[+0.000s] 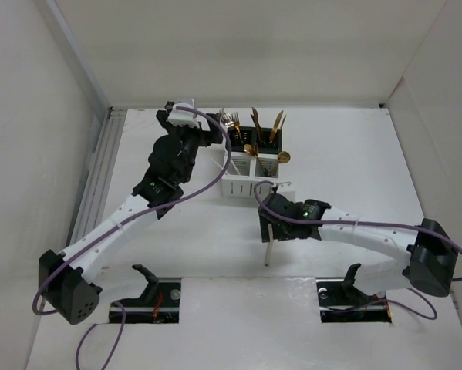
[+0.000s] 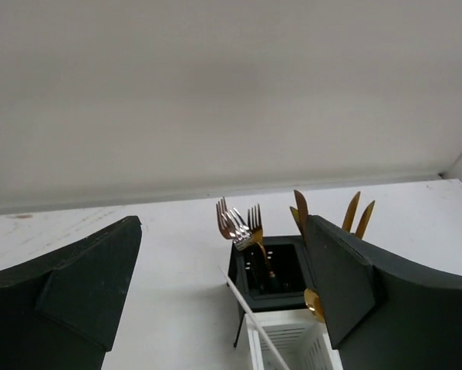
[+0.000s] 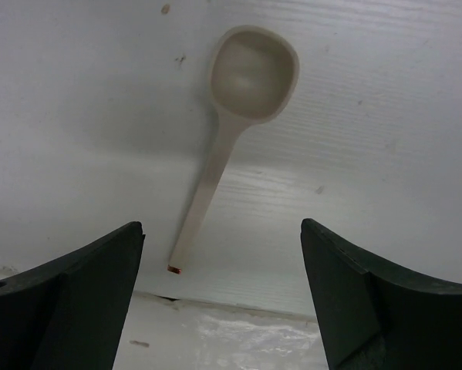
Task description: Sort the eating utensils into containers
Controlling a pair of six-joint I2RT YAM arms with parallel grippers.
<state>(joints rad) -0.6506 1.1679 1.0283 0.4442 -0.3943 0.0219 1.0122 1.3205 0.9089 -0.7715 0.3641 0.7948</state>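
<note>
The cream spoon lies flat on the table, its handle pointing at the table's front seam; it also shows in the top view. My right gripper is open and empty right above its handle end, a jaw on either side; in the top view it is in front of the white caddy. My left gripper is open and empty high above the table; the black caddy holds silver forks and gold knives. Gold spoons stand in the white caddy.
A thin pale stick crosses in front of the caddies in the left wrist view. The left gripper is high above the table. White walls enclose the table on three sides. Two black mounts sit at the front edge.
</note>
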